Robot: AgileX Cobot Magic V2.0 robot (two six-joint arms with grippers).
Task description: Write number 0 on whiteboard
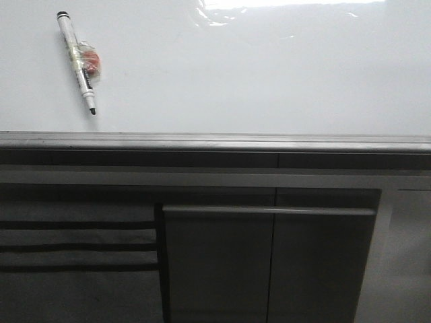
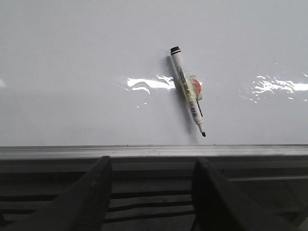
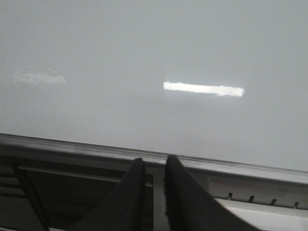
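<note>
The whiteboard point(image 1: 269, 74) is large, glossy and white, with a grey metal edge strip point(image 1: 215, 141) along its near side. No number 0 shows on it in any view. An uncapped white marker pen point(image 1: 77, 60) with a black tip and a red-and-clear tag taped to it lies at the board's left, tip toward the near edge. It also shows in the left wrist view point(image 2: 187, 91). My left gripper point(image 2: 151, 163) is open and empty, short of the edge strip, with the pen ahead and slightly right. My right gripper point(image 3: 154, 161) is slightly open and empty, short of the strip. Neither gripper shows in the front view.
Dark grey cabinet panels point(image 1: 269, 269) with a horizontal handle bar point(image 1: 269, 210) stand below the board's near edge. Dark slots point(image 1: 74, 245) run across the panel at the left. Light glare point(image 1: 222, 17) lies on the far part of the board.
</note>
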